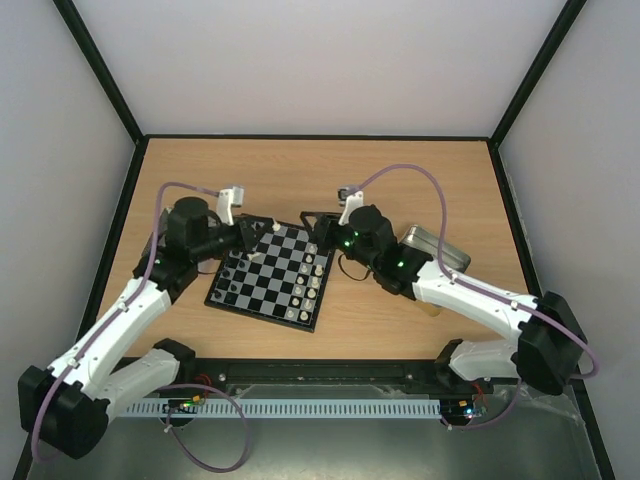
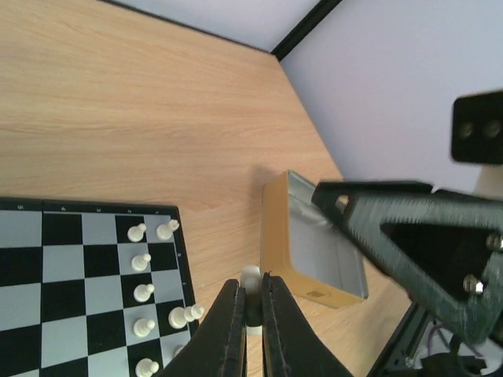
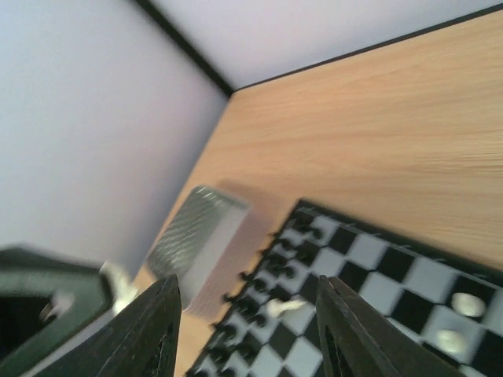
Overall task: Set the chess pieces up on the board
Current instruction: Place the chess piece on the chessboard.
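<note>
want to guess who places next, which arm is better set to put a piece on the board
Left. The left gripper is shut on a cream-white piece close by the board. The right gripper hangs open over the board with nothing held, so it would likely have to fetch one first.

Working remotely, I am viewing a matt wood-grain tabletop, the board showing slight gloss, smooth cream plastic-looking chess pieces, a satin silver metal tin, and the left gripper, its fingers matt black plastic.
</note>
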